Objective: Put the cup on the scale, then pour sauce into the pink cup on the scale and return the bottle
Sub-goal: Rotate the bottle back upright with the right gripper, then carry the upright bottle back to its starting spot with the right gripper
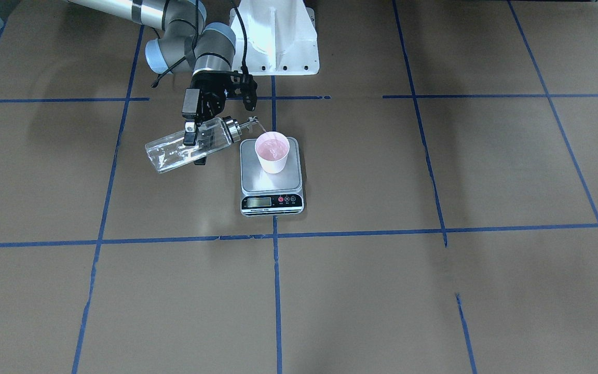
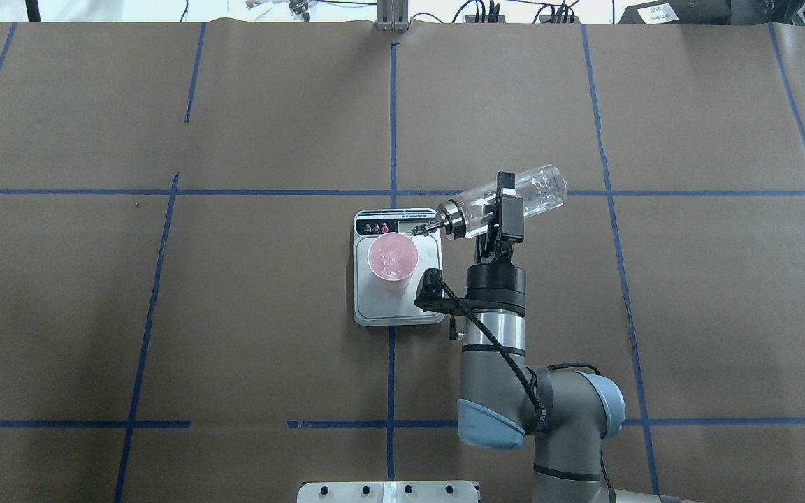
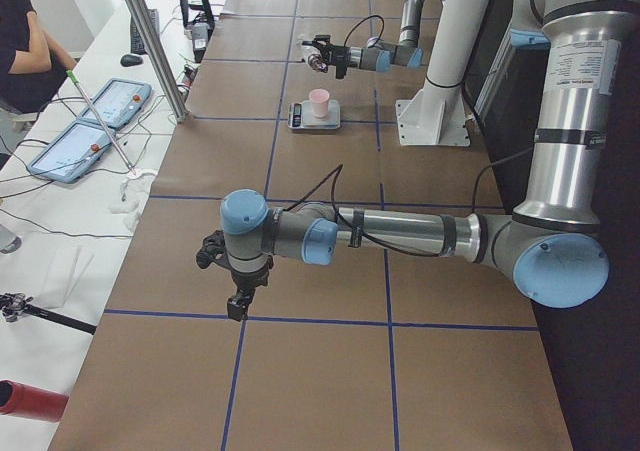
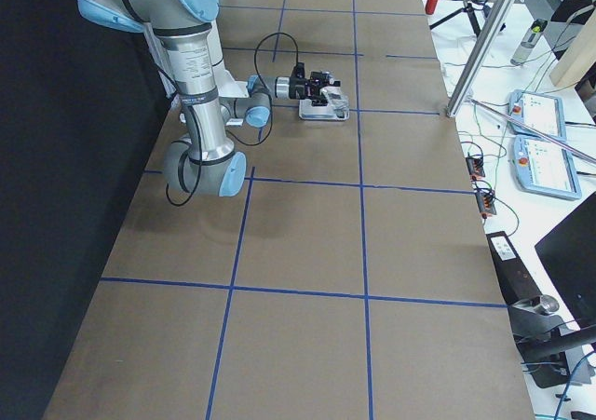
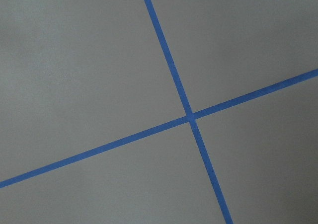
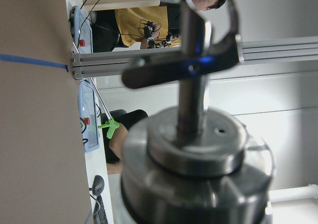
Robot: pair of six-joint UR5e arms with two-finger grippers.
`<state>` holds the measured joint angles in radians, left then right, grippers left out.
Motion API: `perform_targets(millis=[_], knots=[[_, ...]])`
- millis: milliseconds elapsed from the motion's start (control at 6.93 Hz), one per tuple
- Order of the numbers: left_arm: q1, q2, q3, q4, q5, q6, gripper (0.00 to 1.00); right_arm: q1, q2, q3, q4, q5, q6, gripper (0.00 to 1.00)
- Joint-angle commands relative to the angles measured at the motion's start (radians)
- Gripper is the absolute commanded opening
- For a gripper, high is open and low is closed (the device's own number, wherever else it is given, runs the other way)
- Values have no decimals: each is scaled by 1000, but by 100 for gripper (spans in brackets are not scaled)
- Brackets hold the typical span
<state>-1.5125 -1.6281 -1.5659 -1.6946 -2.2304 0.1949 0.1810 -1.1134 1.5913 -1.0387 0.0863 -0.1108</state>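
The pink cup (image 1: 272,151) stands upright on the steel platform of the scale (image 1: 257,179); both also show in the overhead view, the cup (image 2: 393,260) on the scale (image 2: 402,311). My right gripper (image 1: 195,137) is shut on the clear glass bottle (image 1: 174,150) around its middle and holds it tilted, cap end lowest. The spout (image 1: 252,122) is above the cup's rim, and a thin stream (image 1: 261,126) runs into the cup. The right wrist view shows the silver cap (image 6: 194,154) up close. My left gripper (image 3: 237,306) hangs over bare table far from the scale; I cannot tell whether it is open or shut.
Brown paper with blue tape lines (image 2: 391,126) covers the table. The white robot base (image 1: 278,41) stands just behind the scale. Operators and tablets (image 3: 90,121) are beyond the table's far edge. The left wrist view shows only paper and a tape crossing (image 5: 190,116).
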Motion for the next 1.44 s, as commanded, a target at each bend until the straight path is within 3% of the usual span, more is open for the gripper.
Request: perform_targets(millis=[0,722,1011,1299], knots=[[0,-1,0,0,0,0,100,0,-14,-2,89,39,69,0],[-2,-4,-11,1,-2,0,100,6,-54,50,104,144,420,0],[-2,-4,-19,1,-2,0,100,11,-165,84,310,220,491,0],[-2,-4,-60,53,0,0,100,40,-221,104,365,312,706,0]])
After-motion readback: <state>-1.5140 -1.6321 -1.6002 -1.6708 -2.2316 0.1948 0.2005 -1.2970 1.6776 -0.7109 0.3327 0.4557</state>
